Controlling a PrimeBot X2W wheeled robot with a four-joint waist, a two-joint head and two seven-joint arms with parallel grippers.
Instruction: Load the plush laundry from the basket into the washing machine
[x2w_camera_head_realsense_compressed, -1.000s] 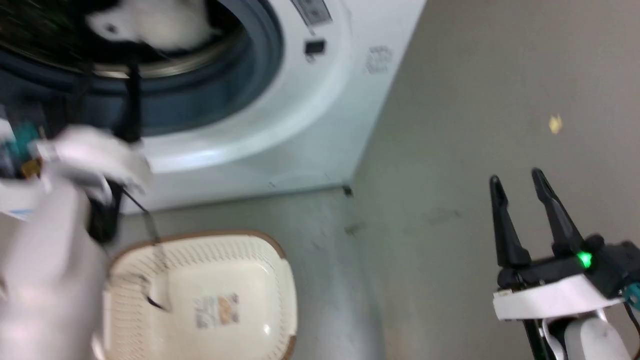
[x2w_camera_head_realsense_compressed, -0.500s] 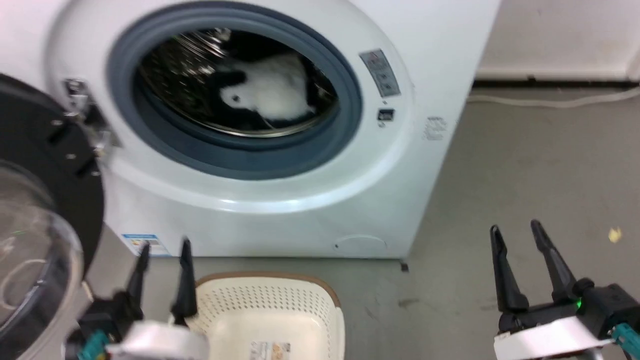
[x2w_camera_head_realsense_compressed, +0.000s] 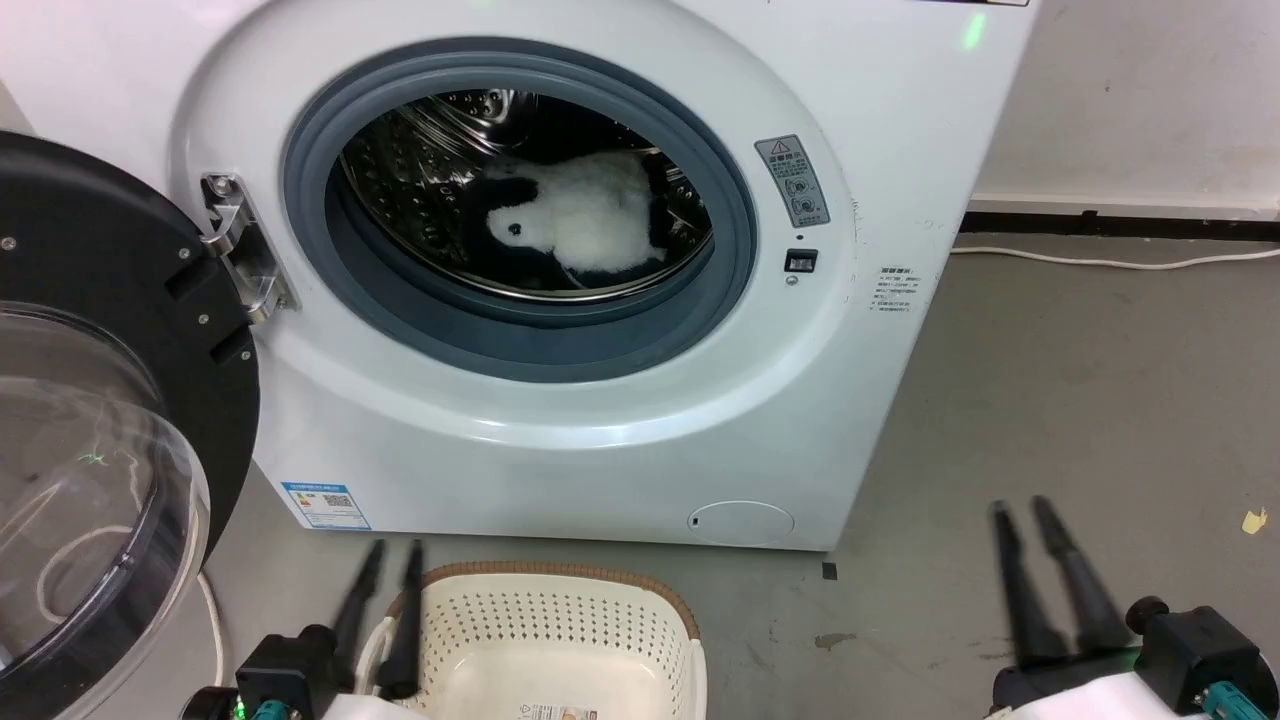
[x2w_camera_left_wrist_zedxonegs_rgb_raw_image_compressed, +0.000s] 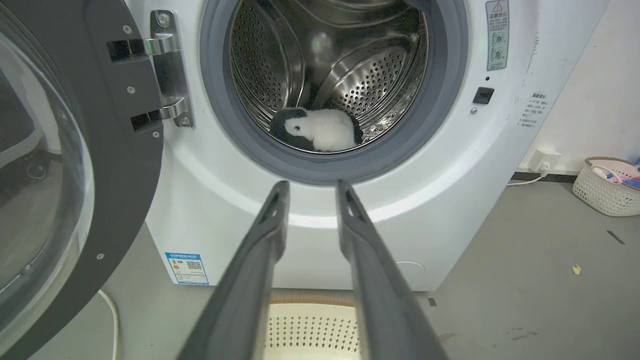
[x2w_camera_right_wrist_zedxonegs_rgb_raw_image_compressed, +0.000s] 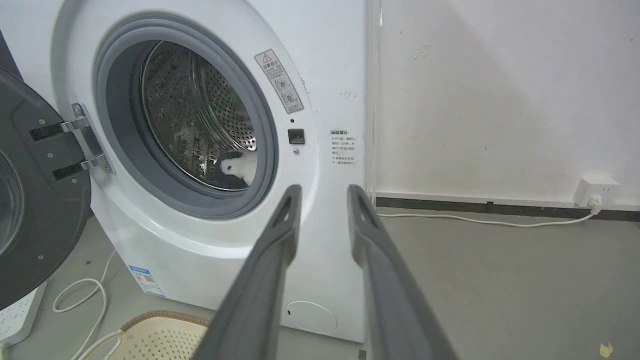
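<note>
Grey floor (x2w_camera_head_realsense_compressed: 1080, 400); fluffy plush laundry (x2w_camera_head_realsense_compressed: 585, 225) in the perforated steel drum (x2w_camera_head_realsense_compressed: 420, 190); left claw (x2w_camera_head_realsense_compressed: 396, 548), right claw (x2w_camera_head_realsense_compressed: 1020, 506) spread, apparently empty.

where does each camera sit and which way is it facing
Head: high, looking forward-down at the large white front-loading washing machine; left gripper and right gripper at bottom.
Left wrist: low, facing its opening squarely; own jaws.
Right wrist: low, viewing it obliquely from the right; own jaws.
All share the fluffy white-and-black plush toy inside.
</note>
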